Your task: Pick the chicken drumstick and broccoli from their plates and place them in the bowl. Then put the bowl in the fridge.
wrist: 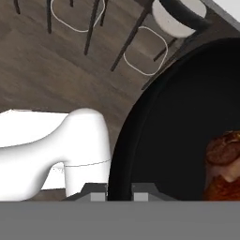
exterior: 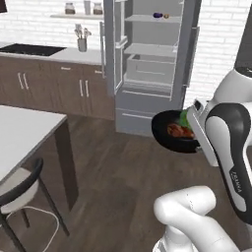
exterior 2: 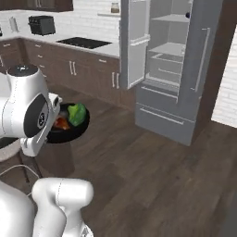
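The glossy black bowl (exterior: 165,132) hangs in the air in front of the arm, and my gripper (wrist: 119,196) is shut on its rim. In the bowl lie the reddish-brown chicken drumstick (exterior: 178,131) and, behind it, the green broccoli (exterior: 184,118). The right base view shows the bowl (exterior 2: 69,133) beside the arm, with the broccoli (exterior 2: 77,114) and the chicken drumstick (exterior 2: 61,123) in it. Close up in the hand view are the bowl (wrist: 178,117) and the chicken drumstick (wrist: 225,164). The grey fridge (exterior: 147,64) stands open ahead, its shelves showing. The plates are out of view.
The fridge (exterior 2: 171,69) has its doors (exterior 2: 134,41) swung open to the left and right. A white table (exterior: 24,133) and a black chair (exterior: 19,187) stand at the left. Brown cabinets under a counter (exterior: 49,54) line the back wall. Dark wood floor lies between me and the fridge.
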{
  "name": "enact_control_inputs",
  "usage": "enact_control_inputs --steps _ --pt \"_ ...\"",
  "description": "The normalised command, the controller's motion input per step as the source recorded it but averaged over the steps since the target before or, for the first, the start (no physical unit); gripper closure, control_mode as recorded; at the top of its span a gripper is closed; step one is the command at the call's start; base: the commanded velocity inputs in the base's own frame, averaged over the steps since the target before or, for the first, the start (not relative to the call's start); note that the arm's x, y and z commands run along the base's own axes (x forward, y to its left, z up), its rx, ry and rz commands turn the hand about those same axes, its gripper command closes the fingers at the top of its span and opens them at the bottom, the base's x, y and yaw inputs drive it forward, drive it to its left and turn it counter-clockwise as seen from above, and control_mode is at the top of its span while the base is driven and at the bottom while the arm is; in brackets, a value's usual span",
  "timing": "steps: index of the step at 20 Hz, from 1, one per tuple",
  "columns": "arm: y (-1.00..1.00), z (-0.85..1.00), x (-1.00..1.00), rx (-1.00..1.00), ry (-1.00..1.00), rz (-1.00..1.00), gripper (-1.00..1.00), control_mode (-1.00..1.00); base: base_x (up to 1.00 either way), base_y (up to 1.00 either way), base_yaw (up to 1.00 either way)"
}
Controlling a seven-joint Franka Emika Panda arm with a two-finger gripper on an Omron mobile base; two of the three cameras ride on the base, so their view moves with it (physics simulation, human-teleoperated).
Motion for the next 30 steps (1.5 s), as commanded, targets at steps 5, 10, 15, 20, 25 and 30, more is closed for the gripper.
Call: enact_control_inputs --steps 5,10,15,20,25,30 --pt "0.0 0.0 0.0 0.0 0.0 0.0 1.0 1.0 0.64 0.02 -0.6" --pt "0.0 0.0 0.0 0.0 0.0 0.0 1.0 1.0 0.82 0.28 -0.35" --pt "0.0 0.0 0.0 0.0 0.0 0.0 1.0 1.0 0.92 0.41 -0.23" --pt "0.0 0.0 0.0 0.0 0.0 0.0 1.0 1.0 0.93 0.62 -0.16" --pt "0.0 0.0 0.0 0.0 0.0 0.0 1.0 1.0 0.92 0.69 -0.18" --pt "0.0 0.0 0.0 0.0 0.0 0.0 1.0 1.0 0.8 0.27 -0.18"
